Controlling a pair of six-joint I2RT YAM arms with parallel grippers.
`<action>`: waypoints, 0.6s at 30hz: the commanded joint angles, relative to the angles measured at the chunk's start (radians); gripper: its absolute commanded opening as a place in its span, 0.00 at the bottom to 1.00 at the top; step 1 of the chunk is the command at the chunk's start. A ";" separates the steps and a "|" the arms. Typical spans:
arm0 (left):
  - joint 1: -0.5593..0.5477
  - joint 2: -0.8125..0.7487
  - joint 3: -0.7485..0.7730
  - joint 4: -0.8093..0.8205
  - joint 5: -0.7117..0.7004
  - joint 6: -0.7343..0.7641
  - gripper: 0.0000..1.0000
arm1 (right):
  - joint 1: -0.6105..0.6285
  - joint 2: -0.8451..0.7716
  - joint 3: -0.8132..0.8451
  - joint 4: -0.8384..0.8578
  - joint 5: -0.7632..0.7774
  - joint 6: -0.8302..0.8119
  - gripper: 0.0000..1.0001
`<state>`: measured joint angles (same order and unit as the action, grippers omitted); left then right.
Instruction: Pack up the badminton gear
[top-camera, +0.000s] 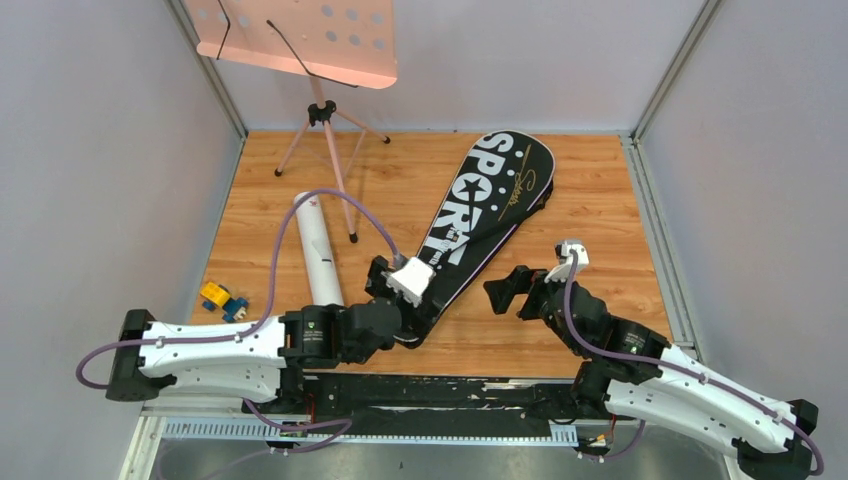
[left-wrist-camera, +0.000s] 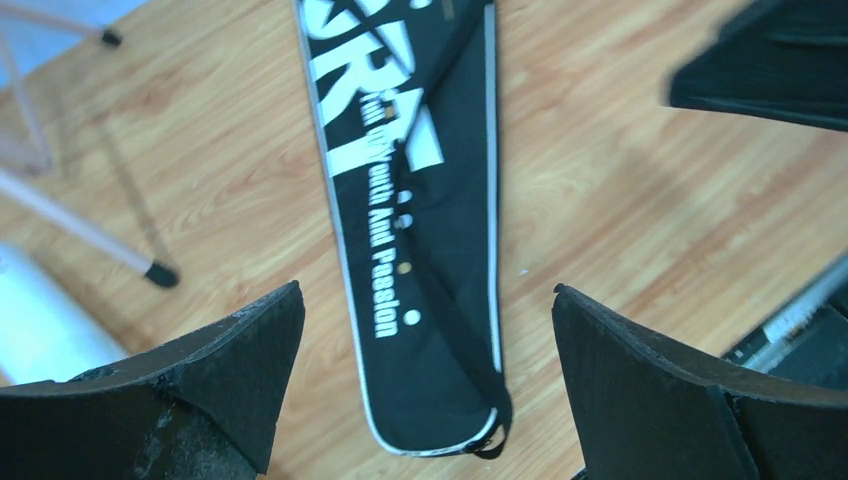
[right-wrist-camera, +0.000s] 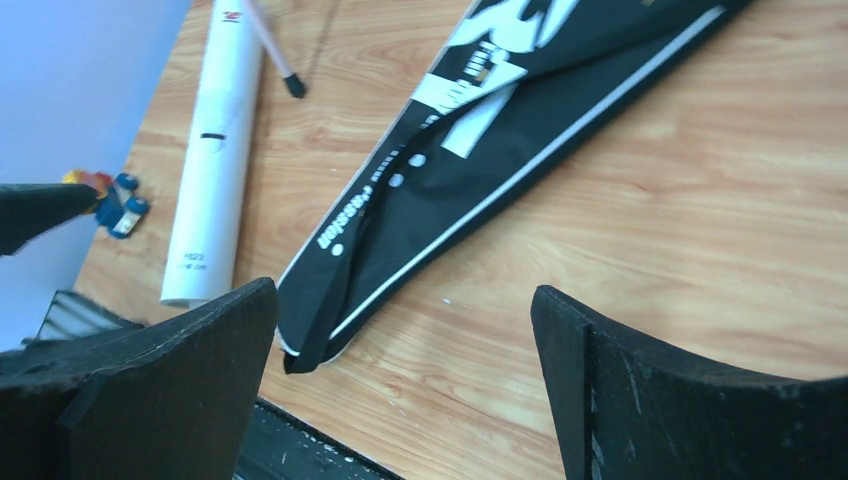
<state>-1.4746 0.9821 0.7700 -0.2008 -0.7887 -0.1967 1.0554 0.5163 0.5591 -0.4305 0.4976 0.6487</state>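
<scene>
Top external view: the black bag lettered SPORT (top-camera: 495, 195) lies flat on the desk (top-camera: 600, 200). Its narrow end sits just under the left claw (left-wrist-camera: 428, 291) and its wide end stretches away ahead of that claw. The left wrist view shows the left claw's fingers (left-wrist-camera: 250, 350) spread wide apart with nothing held; the bag's narrow end lies in the gap below them, and neither finger touches it. The right claw (right-wrist-camera: 405, 290) hangs just to the right of the bag's narrow part, its jaws also spread wide and empty. A long white tube (top-camera: 318, 250) lies left of the left claw, with a small yellow and blue toy (top-camera: 222, 298) farther left. A pink music stand (top-camera: 300, 40) stands well beyond both claws.
</scene>
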 joint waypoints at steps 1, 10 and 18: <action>0.116 -0.084 0.030 -0.186 0.025 -0.241 1.00 | 0.003 -0.005 0.058 -0.178 0.130 0.140 1.00; 0.188 -0.529 -0.060 -0.244 0.068 -0.197 1.00 | 0.004 -0.053 0.068 -0.197 0.126 0.121 1.00; 0.188 -0.712 0.001 -0.476 0.045 -0.150 1.00 | 0.003 -0.152 0.141 -0.251 0.125 0.042 1.00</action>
<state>-1.2884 0.2882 0.7406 -0.5560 -0.7441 -0.3737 1.0554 0.4240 0.6247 -0.6590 0.6014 0.7460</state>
